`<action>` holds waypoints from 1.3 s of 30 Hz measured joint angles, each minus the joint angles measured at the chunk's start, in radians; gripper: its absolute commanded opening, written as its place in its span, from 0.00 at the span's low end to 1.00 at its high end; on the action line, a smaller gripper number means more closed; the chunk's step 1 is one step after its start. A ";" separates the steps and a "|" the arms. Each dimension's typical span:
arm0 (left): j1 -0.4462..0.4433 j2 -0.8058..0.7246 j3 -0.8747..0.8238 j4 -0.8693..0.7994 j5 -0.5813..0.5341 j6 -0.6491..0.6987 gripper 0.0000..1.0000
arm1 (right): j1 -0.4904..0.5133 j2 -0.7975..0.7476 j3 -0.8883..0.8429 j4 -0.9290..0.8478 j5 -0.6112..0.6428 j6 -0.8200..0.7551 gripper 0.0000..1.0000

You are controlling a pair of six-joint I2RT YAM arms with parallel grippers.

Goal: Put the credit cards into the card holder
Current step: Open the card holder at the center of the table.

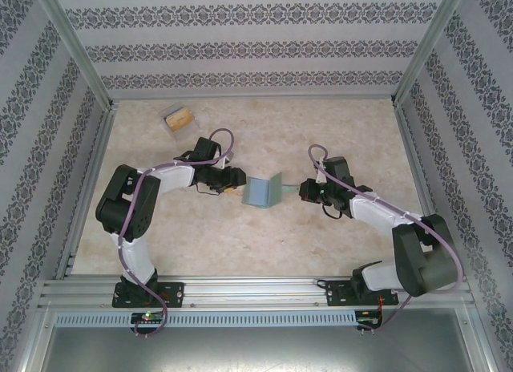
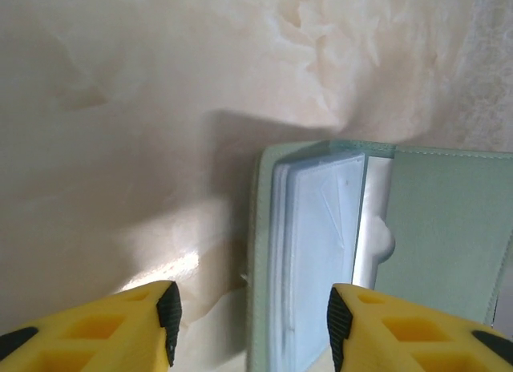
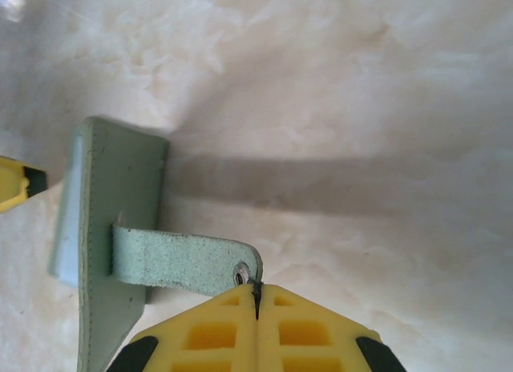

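The grey-green card holder (image 1: 263, 192) stands part-open on its edge at mid-table. My right gripper (image 1: 303, 189) is shut on the tip of its closing tab (image 3: 188, 261), right by the metal snap, with the jaws (image 3: 256, 290) pressed together. From the left, my left gripper (image 1: 232, 188) stands open. Its yellow fingers (image 2: 254, 328) straddle the card holder's left flap (image 2: 260, 252) and the clear inner sleeves (image 2: 321, 244) without pinching them. An orange-tan credit card (image 1: 183, 115) lies in a clear plastic box at the back left, far from both grippers.
The clear plastic box (image 1: 171, 123) sits near the back-left corner. Patterned walls and metal frame posts close in the marbled tabletop (image 1: 264, 252) on three sides. Both arm bases are bolted to the rail (image 1: 256, 292) at the near edge.
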 measured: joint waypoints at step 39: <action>-0.024 0.064 -0.013 0.165 0.149 -0.085 0.15 | 0.061 0.213 0.065 0.024 0.048 0.008 0.00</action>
